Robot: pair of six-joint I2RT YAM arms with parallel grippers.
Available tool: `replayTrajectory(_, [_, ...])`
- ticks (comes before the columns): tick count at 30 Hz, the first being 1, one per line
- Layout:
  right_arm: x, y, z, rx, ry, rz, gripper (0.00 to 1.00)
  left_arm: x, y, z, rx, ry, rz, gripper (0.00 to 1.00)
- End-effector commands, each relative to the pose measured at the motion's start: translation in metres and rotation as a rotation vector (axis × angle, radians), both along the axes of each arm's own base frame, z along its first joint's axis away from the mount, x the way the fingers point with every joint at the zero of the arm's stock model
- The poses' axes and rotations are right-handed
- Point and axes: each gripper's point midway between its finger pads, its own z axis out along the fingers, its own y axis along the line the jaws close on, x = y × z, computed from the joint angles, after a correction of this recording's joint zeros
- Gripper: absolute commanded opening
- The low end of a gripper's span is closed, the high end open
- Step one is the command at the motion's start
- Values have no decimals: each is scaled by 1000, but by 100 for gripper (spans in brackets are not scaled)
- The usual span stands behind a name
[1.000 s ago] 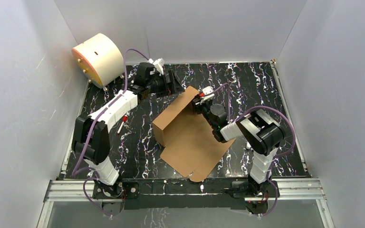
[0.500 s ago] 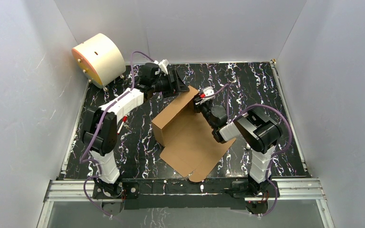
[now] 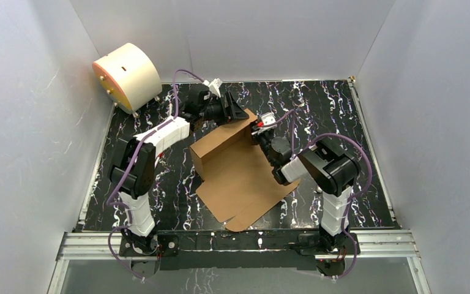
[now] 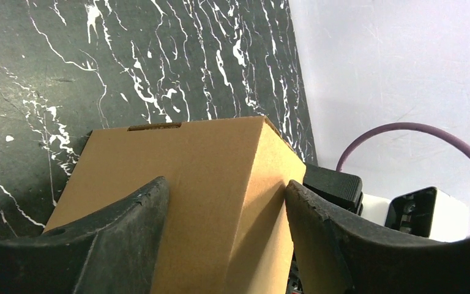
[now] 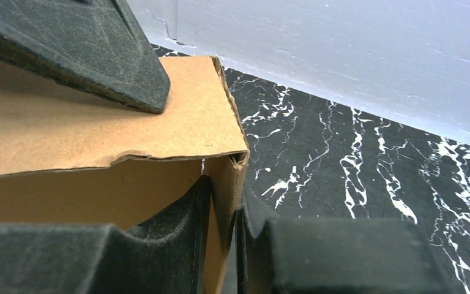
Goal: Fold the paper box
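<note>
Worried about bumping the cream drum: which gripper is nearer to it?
Left. The left gripper straddles the paper box at its raised far end, right of the drum; the right gripper flanks a box wall farther right.

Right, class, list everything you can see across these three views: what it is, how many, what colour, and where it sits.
box: one, brown, mid-table, partly folded with one wall raised
drum: one, cream with an orange face, far left corner
table: one, black with white veins, under the box
walls: three, white, around the table
rail: one, silver, near edge
cables: two, purple, one along each arm
left arm: one, white and black, reaching to the box's far end
right arm: one, white and black, right of the box
left gripper: one, black, open astride the raised corner
right gripper: one, black, shut on a box wall
</note>
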Motion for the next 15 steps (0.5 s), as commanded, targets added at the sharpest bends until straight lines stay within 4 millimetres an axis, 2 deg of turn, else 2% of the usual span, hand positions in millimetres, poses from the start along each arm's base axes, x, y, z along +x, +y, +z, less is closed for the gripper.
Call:
replayTrajectory(1, [14, -15, 2, -54, -43, -132, 25, -41, -26, 35, -123, 12, -123, 65])
replayTrajectory(7, [12, -17, 8, -94, -107, -191, 26, -61, -28, 39, -139, 36, -149, 63])
replayTrajectory(12, [4, 4, 4, -98, -110, -63, 31, -56, -17, 41, -71, -9, -93, 68])
replayTrajectory(15, [-4, 17, 0, -83, -99, 20, 33, -53, -18, 44, -66, -22, -86, 69])
